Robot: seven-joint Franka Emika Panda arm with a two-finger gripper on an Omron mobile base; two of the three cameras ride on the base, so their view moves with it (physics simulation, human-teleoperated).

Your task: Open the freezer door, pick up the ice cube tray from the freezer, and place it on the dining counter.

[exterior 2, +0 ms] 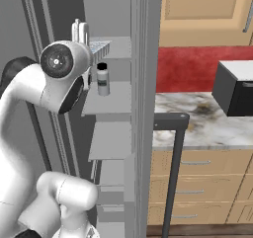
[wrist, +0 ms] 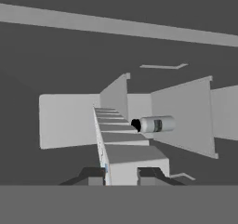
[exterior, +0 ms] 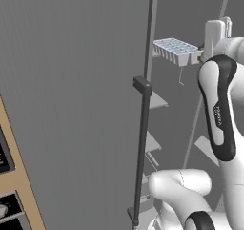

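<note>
The gripper (wrist: 121,174) is clamped on the near end of the ice cube tray (exterior: 177,50), which it carries level in the open freezer (exterior: 190,109), clear of the shelves; judging from that, the door is done and the tray still has to reach the dining counter.

The grip takes only one narrow end, so the long tray could swing or slip out if the arm turns sharply; its far end could also clip the freezer door (exterior: 71,105) or the small bottle (exterior 2: 103,80) on a shelf just beside it.

The tray is pale blue-white, a rigid grid of little square cells with thin walls — smooth, likely slick; the door is plain brushed grey metal with a long dark bar handle (exterior: 141,148); the shelves are flat pale slabs.
</note>
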